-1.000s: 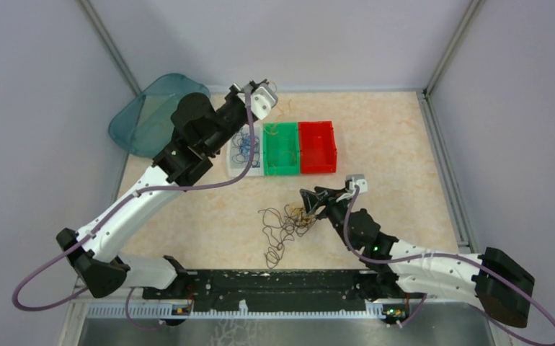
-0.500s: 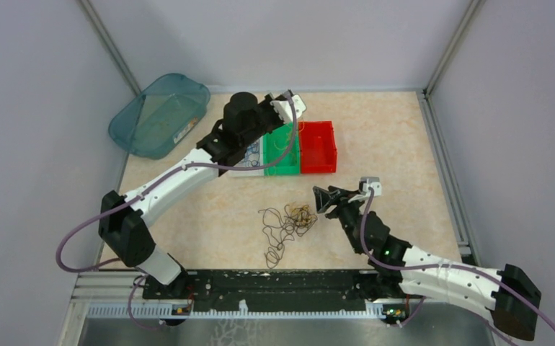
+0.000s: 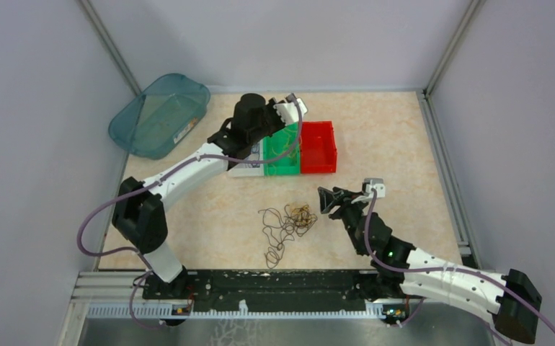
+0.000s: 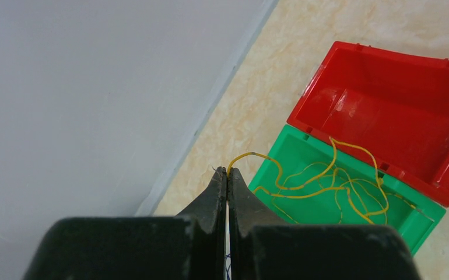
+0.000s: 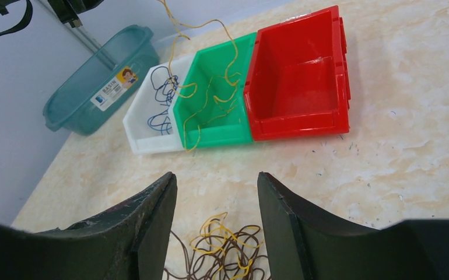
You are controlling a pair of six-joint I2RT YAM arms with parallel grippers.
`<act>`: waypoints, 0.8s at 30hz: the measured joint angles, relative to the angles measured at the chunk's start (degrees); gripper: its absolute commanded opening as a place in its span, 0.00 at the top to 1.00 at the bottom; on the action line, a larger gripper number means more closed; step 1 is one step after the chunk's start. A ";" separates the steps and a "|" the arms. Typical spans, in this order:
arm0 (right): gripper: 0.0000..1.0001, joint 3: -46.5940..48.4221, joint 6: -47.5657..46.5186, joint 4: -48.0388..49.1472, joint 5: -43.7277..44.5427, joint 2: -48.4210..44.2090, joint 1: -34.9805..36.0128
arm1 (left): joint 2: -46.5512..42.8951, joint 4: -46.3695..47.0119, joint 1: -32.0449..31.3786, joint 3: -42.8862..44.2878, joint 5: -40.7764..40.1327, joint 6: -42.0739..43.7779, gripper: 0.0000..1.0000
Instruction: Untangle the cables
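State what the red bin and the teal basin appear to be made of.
Red bin: likely rigid moulded plastic, opaque and glossy; light glints on its floor and walls. Teal basin: probably translucent plastic, smooth; its tinted walls look see-through.

Red bin (image 5: 298, 87), green bin (image 5: 222, 137), white bin (image 5: 149, 144) abut in a row — teal basin (image 3: 159, 115) nearby.
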 measured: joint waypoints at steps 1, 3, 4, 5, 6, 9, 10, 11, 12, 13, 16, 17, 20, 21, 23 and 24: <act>0.46 0.02 -0.07 -0.15 0.00 0.02 0.00 | 0.31 0.00 0.24 0.00 0.02 -0.07 1.00; 0.46 0.00 -0.17 -0.50 0.00 0.00 0.00 | 1.01 0.00 0.81 0.00 0.15 -0.26 1.00; 0.46 0.02 -0.17 -0.63 0.00 0.00 0.00 | 1.31 0.00 1.01 0.00 0.17 -0.37 1.00; 0.47 0.02 -0.17 -0.72 0.00 0.00 0.00 | 1.64 0.00 1.27 0.00 0.17 -0.39 1.00; 0.47 0.02 -0.17 -0.81 0.00 0.00 0.00 | 1.90 0.02 1.53 0.00 0.17 -0.42 1.00; 0.47 0.00 -0.17 -0.87 0.00 0.00 0.00 | 2.67 0.07 2.23 0.00 0.15 -0.42 1.00; 0.47 0.00 -0.17 -0.87 0.02 0.00 0.00 | 2.95 0.13 2.45 0.00 0.15 -0.39 1.00; 0.47 0.00 -0.17 -0.90 0.02 0.00 0.00 | 3.23 0.24 2.60 0.00 0.13 -0.39 1.00; 0.47 0.02 -0.17 -0.90 0.04 0.00 0.00 | 3.65 0.52 2.80 0.00 0.11 -0.39 1.00; 0.47 0.02 -0.17 -0.90 0.04 0.00 0.00 | 4.04 0.83 2.84 0.00 0.07 -0.37 1.00; 0.48 0.00 -0.17 -0.90 0.20 0.00 0.00 | 5.66 1.55 3.08 0.00 -0.31 -0.35 1.00; 0.48 0.00 -0.15 -0.90 0.24 0.00 0.00 | 6.29 1.81 3.13 0.00 -0.48 -0.35 1.00; 0.48 -0.04 -0.15 -0.87 0.44 0.00 0.00 | 7.96 2.25 3.13 -0.02 -1.01 -0.35 1.00; 0.48 -0.09 -0.15 -0.87 0.52 0.00 0.00 | 8.59 2.45 3.13 -0.02 -1.18 -0.35 1.00; 0.48 -0.09 -0.15 -0.87 0.66 0.02 0.00 | 9.79 3.04 3.13 -0.02 -1.49 -0.39 1.00; 0.48 -0.09 -0.17 -0.87 0.74 0.02 0.00 | 10.40 3.30 3.13 -0.02 -1.60 -0.44 1.00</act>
